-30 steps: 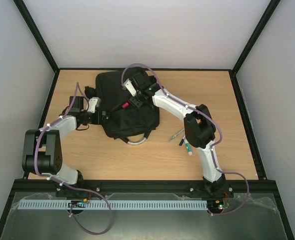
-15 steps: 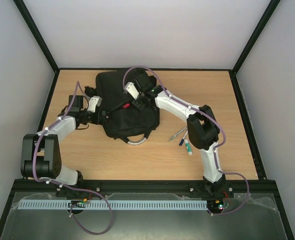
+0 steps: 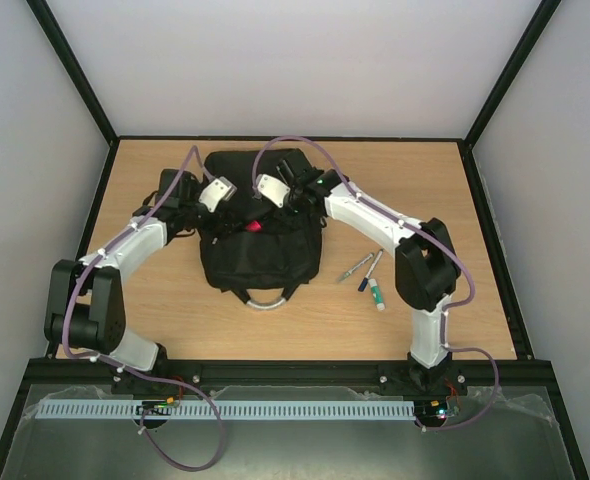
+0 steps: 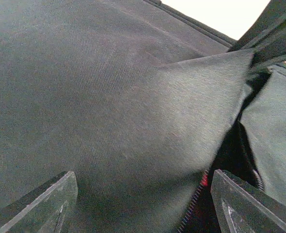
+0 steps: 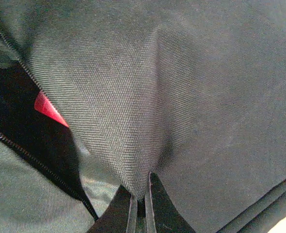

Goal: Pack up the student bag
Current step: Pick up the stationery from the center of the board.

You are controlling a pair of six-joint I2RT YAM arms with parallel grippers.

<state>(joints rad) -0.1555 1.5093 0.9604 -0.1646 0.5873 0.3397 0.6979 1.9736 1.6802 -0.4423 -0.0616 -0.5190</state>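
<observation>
Student bag sits nr bench's far edge; we pinch its fabric tight w/ right gripper; left gripper gapes wide against it.

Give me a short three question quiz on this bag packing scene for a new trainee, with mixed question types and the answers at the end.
1. True or false: the right gripper is shut on a pinch of the student bag's fabric.
2. Where do the loose pens lie? A) inside the bag B) on the table, right of the bag C) on top of the bag
3. Fill in: the left gripper has its jaws ____ over the bag.
Key: 1 true; 2 B; 3 open.
</observation>
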